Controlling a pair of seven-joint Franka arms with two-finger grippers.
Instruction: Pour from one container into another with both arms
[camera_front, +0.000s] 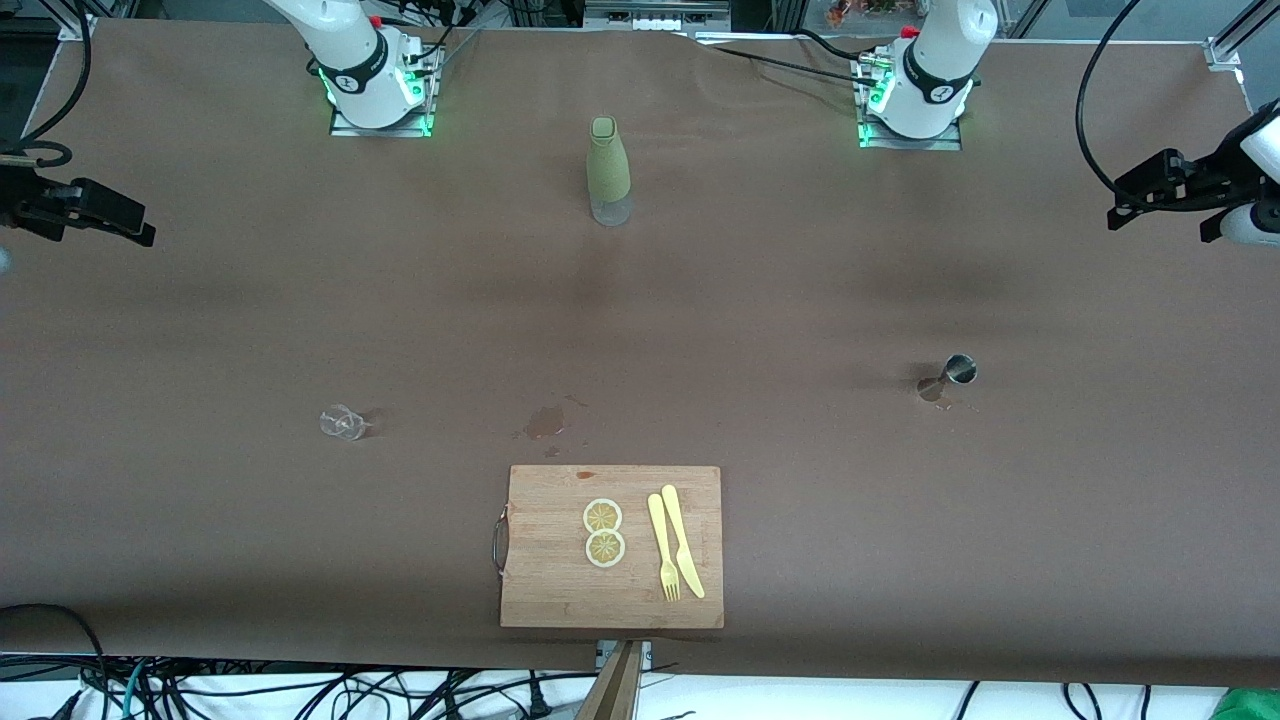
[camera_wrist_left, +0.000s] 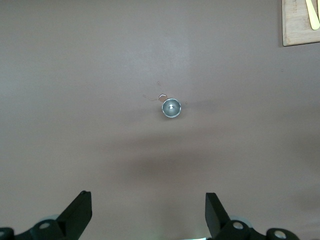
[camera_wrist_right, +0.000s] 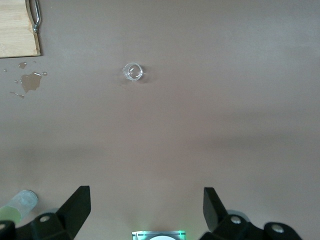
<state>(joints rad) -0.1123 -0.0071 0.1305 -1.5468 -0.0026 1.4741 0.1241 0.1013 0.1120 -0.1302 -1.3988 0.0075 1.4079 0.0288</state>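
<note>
A small metal jigger (camera_front: 950, 377) (camera_wrist_left: 171, 107) stands toward the left arm's end of the table. Toward the right arm's end stands a small clear glass (camera_front: 340, 422) (camera_wrist_right: 133, 72). A green-sleeved bottle (camera_front: 608, 170) (camera_wrist_right: 17, 205) stands upright between the two arm bases. My left gripper (camera_wrist_left: 148, 210) hangs open high over the table with the jigger below and ahead of it. My right gripper (camera_wrist_right: 145, 205) hangs open the same way, over the table by its own base, with the glass ahead of it. Neither gripper holds anything.
A wooden cutting board (camera_front: 540, 590) lies near the table's front edge, carrying two lemon slices (camera_front: 603, 532), a yellow fork (camera_front: 662, 550) and a yellow knife (camera_front: 683, 545). A small brown spill (camera_front: 545, 422) marks the cloth just farther from the camera than the board. Cables hang at both ends.
</note>
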